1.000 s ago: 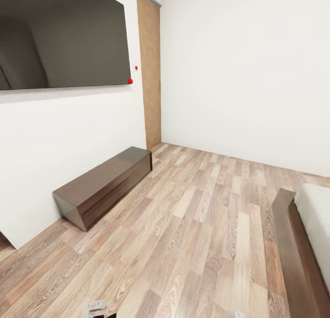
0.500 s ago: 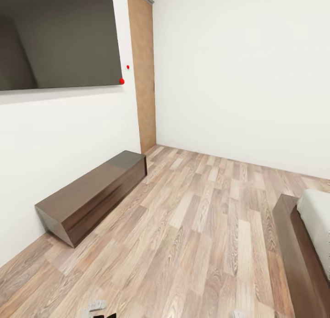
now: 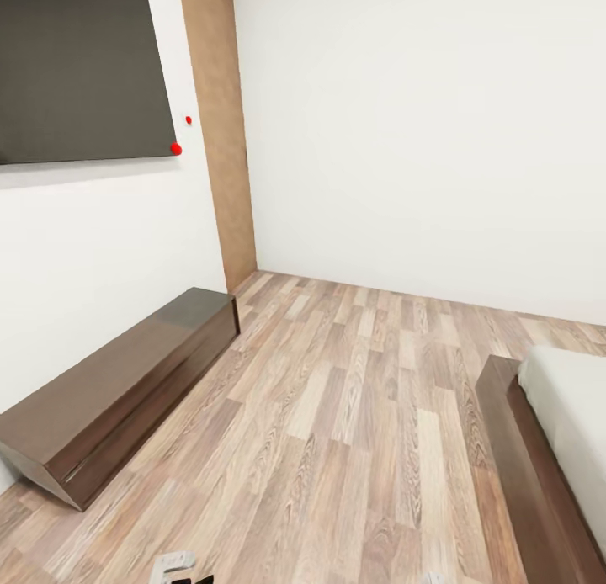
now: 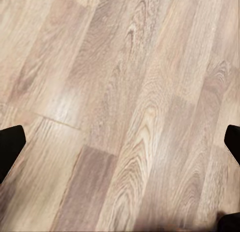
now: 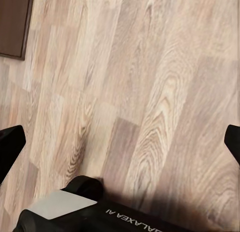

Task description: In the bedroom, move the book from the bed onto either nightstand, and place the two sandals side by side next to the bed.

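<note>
A corner of the bedroom is seen from the head view. The wood-plank floor (image 3: 353, 432) covers much of the lower half of the picture, and two white walls (image 3: 421, 130) meet behind it. On the left wall a large dark screen (image 3: 80, 71) is mounted, with two small red dots (image 3: 176, 149) just beside its lower right corner. Next to the screen, in the corner, a tall brown wooden door (image 3: 220, 138) is placed. Below the screen a long low dark TV cabinet (image 3: 118, 390) stands on the floor against the left wall.

At the right edge of the head view a part of the bed (image 3: 560, 449) is seen — the dark brown frame and the off-white mattress on it. Nothing lies on the visible part of the mattress.

In the left wrist view the left gripper (image 4: 120, 144) is pointed at bare floor planks. Its two dark fingertips (image 4: 10, 147) are seen at opposite edges of the picture, wide apart, with nothing between them — the claw is released.

In the right wrist view the right gripper (image 5: 120, 144) is also spread wide and empty over the floor, with dark fingertips (image 5: 9, 144) at both edges. A dark robot part with white lettering (image 5: 95, 212) is seen below it, and a corner of a dark brown piece of furniture (image 5: 15, 21) is visible on the floor.
</note>
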